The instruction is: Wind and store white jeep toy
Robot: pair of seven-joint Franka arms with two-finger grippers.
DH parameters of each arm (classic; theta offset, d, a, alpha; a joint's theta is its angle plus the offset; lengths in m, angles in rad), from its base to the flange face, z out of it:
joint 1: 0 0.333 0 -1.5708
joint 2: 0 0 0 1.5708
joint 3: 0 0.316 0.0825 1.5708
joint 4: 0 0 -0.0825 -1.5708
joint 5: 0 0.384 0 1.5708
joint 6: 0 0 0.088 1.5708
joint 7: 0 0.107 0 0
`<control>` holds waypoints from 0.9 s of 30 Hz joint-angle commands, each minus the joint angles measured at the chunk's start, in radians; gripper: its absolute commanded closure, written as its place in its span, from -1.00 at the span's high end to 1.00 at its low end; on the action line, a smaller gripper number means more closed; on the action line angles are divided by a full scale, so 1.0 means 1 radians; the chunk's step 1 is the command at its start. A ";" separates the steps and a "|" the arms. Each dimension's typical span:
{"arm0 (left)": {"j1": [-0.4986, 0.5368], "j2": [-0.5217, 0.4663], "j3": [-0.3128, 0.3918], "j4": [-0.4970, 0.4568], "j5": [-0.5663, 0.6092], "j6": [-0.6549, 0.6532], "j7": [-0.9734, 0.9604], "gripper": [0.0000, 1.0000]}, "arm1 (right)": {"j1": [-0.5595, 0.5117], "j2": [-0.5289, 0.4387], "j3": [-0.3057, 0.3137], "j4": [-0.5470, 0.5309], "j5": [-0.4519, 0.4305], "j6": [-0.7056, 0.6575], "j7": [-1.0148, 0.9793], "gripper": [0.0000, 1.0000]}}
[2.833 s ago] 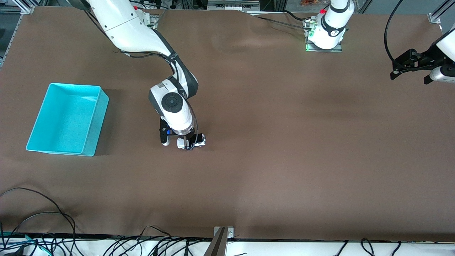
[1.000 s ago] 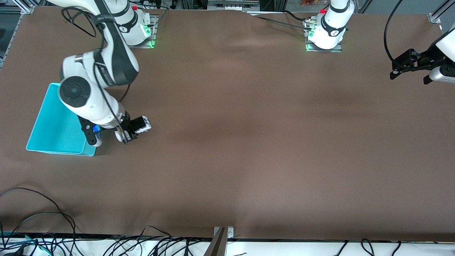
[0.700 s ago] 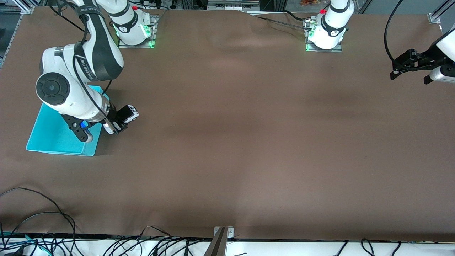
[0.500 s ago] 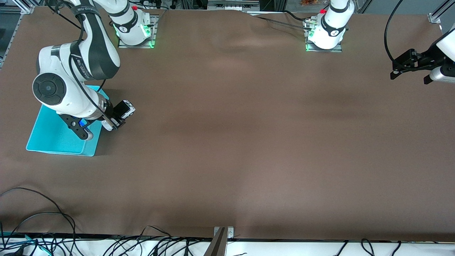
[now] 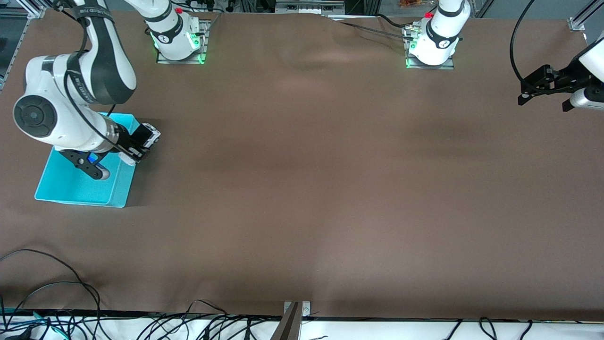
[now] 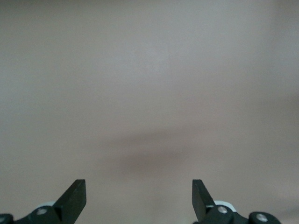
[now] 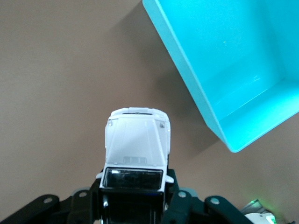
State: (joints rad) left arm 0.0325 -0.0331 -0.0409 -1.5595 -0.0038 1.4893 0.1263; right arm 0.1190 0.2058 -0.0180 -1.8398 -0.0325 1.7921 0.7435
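While the white jeep toy (image 5: 147,137) is kept clamped in the right tool (image 5: 137,147), it is held above the turquoise bin (image 5: 71,191) rim for storing. The left tool (image 5: 531,92), spread wide and empty, is parked well apart from the bin.

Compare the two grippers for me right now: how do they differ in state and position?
The right gripper is shut on the jeep, held in the air at the bin's edge; the left gripper is open and holds nothing. The right one is at the right arm's end of the table, the left one waits over bare table at the left arm's end. Both are black two-finger grippers.
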 commanded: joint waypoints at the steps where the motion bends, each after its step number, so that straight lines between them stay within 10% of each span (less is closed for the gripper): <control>1: 0.000 0.013 -0.004 0.033 0.015 -0.024 -0.007 1.00 | -0.048 -0.048 0.006 -0.056 0.014 -0.003 -0.096 -1.00; 27: -0.002 0.013 -0.004 0.033 0.015 -0.023 -0.007 1.00 | -0.200 -0.040 -0.115 -0.091 -0.038 0.044 -0.559 -1.00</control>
State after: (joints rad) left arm 0.0325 -0.0330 -0.0414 -1.5595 -0.0038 1.4887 0.1263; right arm -0.0363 0.1925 -0.1262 -1.8987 -0.0557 1.8025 0.2899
